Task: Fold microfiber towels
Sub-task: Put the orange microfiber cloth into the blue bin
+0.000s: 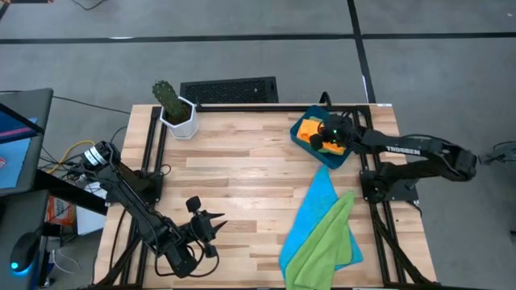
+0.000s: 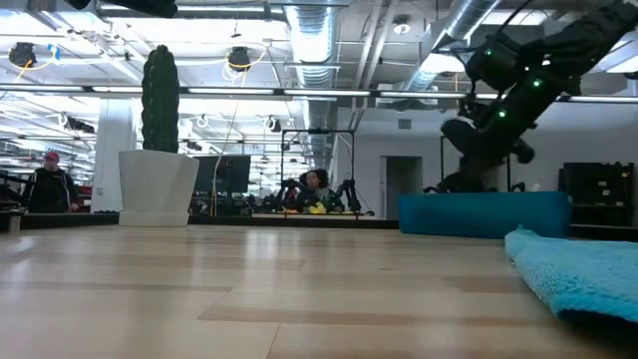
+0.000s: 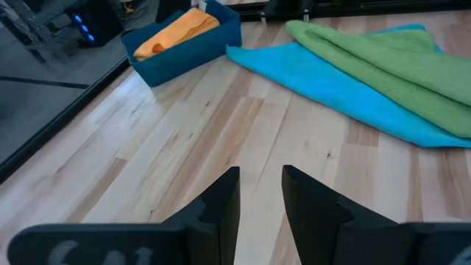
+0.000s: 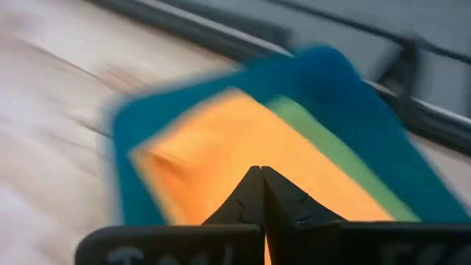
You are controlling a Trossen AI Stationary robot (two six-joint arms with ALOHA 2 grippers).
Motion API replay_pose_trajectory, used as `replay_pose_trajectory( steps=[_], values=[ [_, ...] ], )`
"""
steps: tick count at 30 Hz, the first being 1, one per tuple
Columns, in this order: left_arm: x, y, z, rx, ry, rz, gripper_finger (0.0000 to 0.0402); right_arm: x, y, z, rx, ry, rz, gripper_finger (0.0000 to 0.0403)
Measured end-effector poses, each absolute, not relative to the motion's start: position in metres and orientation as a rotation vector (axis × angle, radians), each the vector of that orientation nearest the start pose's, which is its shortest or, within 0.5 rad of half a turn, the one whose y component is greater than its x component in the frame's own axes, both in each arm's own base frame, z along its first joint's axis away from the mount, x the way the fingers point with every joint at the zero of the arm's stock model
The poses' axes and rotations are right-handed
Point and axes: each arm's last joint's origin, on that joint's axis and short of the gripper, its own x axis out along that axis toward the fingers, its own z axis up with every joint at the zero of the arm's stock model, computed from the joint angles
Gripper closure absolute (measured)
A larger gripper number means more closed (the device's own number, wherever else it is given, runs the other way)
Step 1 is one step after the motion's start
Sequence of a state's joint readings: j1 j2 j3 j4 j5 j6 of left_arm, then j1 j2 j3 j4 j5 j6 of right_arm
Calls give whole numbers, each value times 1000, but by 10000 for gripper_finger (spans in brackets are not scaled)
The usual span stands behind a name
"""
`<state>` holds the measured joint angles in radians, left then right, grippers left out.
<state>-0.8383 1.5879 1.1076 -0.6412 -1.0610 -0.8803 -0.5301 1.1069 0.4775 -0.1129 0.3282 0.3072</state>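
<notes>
Orange towel (image 4: 221, 147) lies in the tray (image 4: 346, 81) directly under the closed, empty right pincer (image 4: 262, 171)

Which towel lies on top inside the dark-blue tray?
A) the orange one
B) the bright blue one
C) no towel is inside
A: the orange towel lies on top in the tray, with a green edge showing beside it; the bright blue towel is spread on the table.
</notes>
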Motion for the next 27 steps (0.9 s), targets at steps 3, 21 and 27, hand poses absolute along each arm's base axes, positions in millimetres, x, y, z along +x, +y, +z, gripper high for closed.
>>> replay_pose_trajectory(
  steps=[3,21,27],
  values=[
    [224,-209,234,64,488,447,305,180,-114,171,334,588,-896,390],
    [224,-209,234,48,492,446,306,196,-119,168,323,688,-745,379],
    [224,-209,233,47,494,446,306,164,-103,191,340,738,-846,390]
  ],
)
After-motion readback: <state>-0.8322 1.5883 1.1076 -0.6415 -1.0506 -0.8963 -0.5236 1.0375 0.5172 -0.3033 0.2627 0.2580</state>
